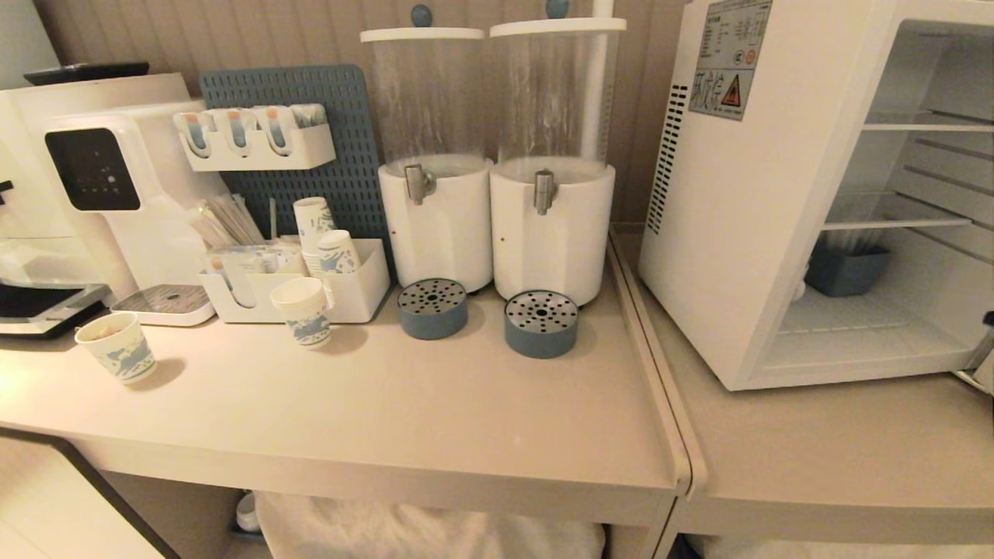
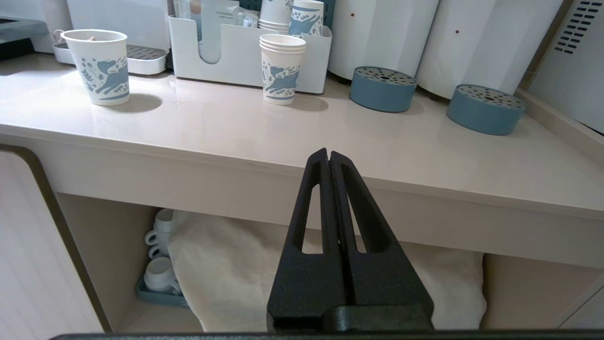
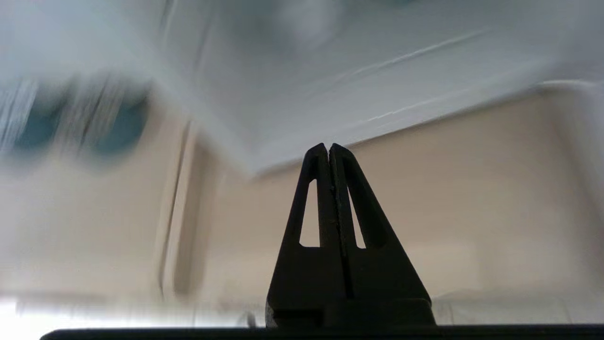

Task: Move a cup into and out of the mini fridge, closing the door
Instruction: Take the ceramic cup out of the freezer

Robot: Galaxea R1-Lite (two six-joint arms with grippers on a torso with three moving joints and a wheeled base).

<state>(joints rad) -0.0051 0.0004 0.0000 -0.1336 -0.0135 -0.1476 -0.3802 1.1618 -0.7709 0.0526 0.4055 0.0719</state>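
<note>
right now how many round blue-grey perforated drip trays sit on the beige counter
2: one drip tray under the left clear cylindrical dispenser, the other under the right dispenser. None seems hidden.

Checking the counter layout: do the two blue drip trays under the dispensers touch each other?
Apart. The head view shows bare counter between the left drip tray and the right drip tray.

The left gripper [image 2: 329,156] hangs low in front of the counter's front edge, below the countertop, its two black fingers [image 2: 314,198] pressed flat together with nothing between them. The right gripper [image 3: 329,148] points at the counter near its right end, fingers [image 3: 311,198] likewise pressed together and empty.
</note>
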